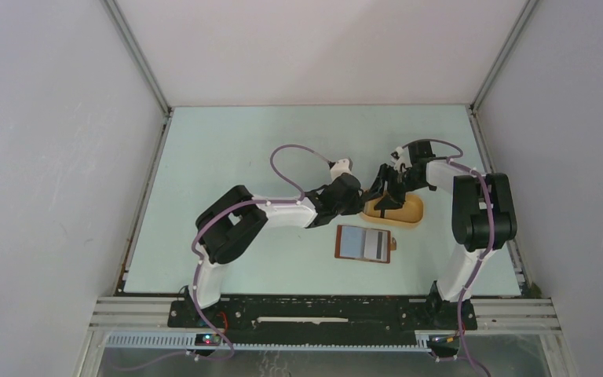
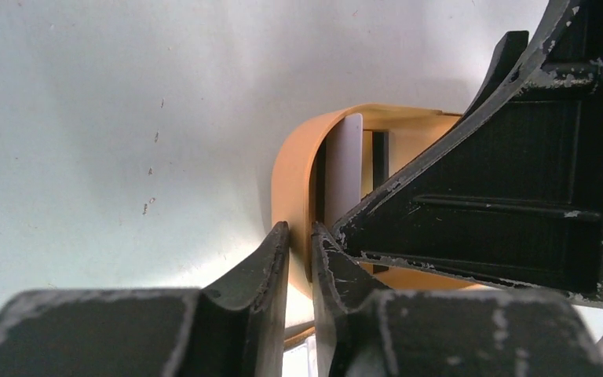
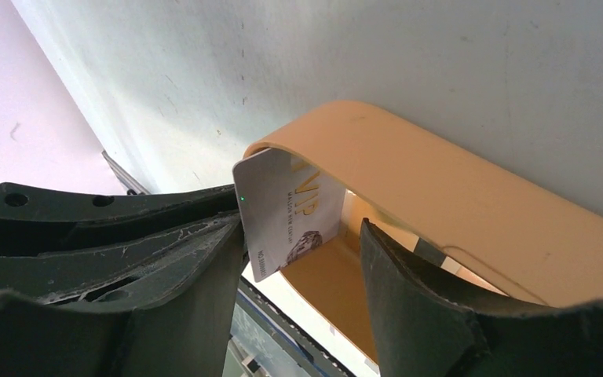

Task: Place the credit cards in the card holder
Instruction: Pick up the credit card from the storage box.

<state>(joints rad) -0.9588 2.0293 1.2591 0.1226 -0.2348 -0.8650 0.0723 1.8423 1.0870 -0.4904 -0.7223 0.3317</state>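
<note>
Pale mint-green tabletop (image 1: 228,157) lies inside plain white walls (image 1: 47,173). From the left base the left arm (image 1: 239,224) stretches toward the middle, and the left gripper (image 2: 299,236) stands at the left end of a shallow orange-yellow oval plastic tray (image 1: 410,214). Its scuffed black fingers (image 2: 271,263) are nearly together, with only a thin slot between them, and the tray's curved wall runs into that slot; whether they pinch it I cannot tell. Just nearer the bases than the tray, apart from both grippers, a reddish-brown leather card holder (image 1: 391,246) lies opened flat, a small tab on its right edge. Two pale rectangles cover its inner faces: a bluish-grey card (image 1: 352,242) on the left and a grey card with a dark stripe (image 1: 376,245) on the right; whether they are slotted in or only lying on top is not clear. Inside the tray a white credit card (image 3: 283,208) stands on edge at the rounded end. It bears large gold letters that look like "VIP", a small emblem and lines of fine print too small to read. The right gripper (image 3: 302,232) straddles it with jaws wide: the card's edge touches the tip of one finger (image 3: 204,251), while the other finger stands clear of it on the opposite side. The right arm (image 1: 483,208) folds back from the right base beside the tray's right end.
</note>
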